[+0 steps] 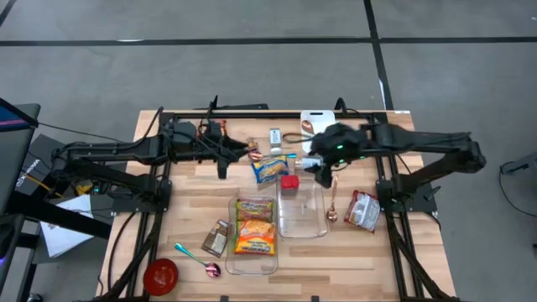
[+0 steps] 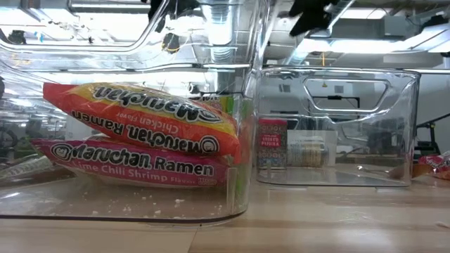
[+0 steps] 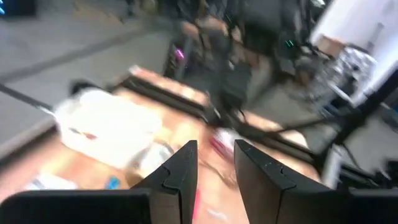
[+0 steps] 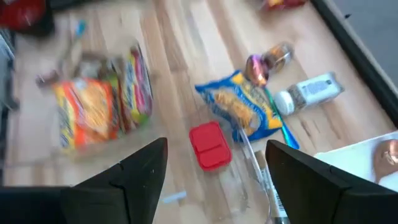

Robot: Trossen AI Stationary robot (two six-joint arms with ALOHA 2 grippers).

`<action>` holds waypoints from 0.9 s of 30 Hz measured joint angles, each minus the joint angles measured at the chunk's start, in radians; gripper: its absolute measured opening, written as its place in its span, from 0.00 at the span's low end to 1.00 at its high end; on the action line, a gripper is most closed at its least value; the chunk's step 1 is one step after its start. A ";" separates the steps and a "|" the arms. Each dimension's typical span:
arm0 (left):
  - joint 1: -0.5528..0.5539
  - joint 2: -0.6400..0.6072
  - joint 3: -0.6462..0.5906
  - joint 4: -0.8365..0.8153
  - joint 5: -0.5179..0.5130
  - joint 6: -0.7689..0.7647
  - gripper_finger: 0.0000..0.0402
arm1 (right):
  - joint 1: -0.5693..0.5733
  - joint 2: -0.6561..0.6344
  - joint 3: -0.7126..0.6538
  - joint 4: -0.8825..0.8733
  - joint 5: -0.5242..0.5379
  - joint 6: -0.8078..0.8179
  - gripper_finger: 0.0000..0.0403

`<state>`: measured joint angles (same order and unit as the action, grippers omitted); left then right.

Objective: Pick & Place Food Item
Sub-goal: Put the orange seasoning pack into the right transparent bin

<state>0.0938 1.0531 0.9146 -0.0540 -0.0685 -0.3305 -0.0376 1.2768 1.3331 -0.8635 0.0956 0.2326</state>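
Note:
A blue and yellow food packet [image 1: 268, 169] [image 4: 241, 111] lies flat on the wooden table. A small red box [image 1: 289, 182] [image 4: 210, 144] sits at the far left corner of an empty clear bin [image 1: 304, 220], apparently inside it. A second clear bin [image 1: 252, 262] holds two ramen packs [image 2: 140, 133], one on the other. My right gripper [image 1: 323, 172] [image 4: 216, 146] hangs open high above the red box. My left gripper [image 1: 243, 153] [image 3: 216, 146] is raised over the table's far left part, pointing almost level toward the right arm, with a narrow gap between its fingers.
A white bottle [image 4: 309, 92], a copper spoon head [image 4: 257, 67] and a small jar [image 4: 278, 55] lie by the blue packet. A white cutting board [image 1: 317, 122] is at the far edge. A red packet [image 1: 362, 210], a brown packet [image 1: 216, 239], a spoon [image 1: 197, 260] and a red bowl [image 1: 161, 275] lie nearer.

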 joint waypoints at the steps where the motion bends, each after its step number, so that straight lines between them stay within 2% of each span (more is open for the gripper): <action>1: -0.010 0.000 0.000 -0.025 0.008 -0.024 0.25 | 0.000 -0.023 0.000 0.000 0.011 0.019 0.66; 9: -0.148 0.000 0.000 -0.304 0.034 -0.243 0.25 | 0.000 -0.150 0.000 0.013 0.042 0.093 0.66; 19: -0.385 0.000 0.000 -0.588 0.066 -0.513 0.25 | 0.000 -0.186 0.000 0.005 0.042 0.101 0.66; 23: -0.471 0.000 0.000 -0.684 0.060 -0.584 0.25 | 0.001 -0.186 0.000 0.003 0.041 0.101 0.66; 27: -0.534 0.000 -0.025 -0.745 0.017 -0.581 0.25 | 0.001 -0.184 0.000 0.003 0.037 0.100 0.66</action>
<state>-0.4399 1.0527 0.8898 -0.7992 -0.0515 -0.9114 -0.0368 1.0931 1.3327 -0.8608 0.1328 0.3321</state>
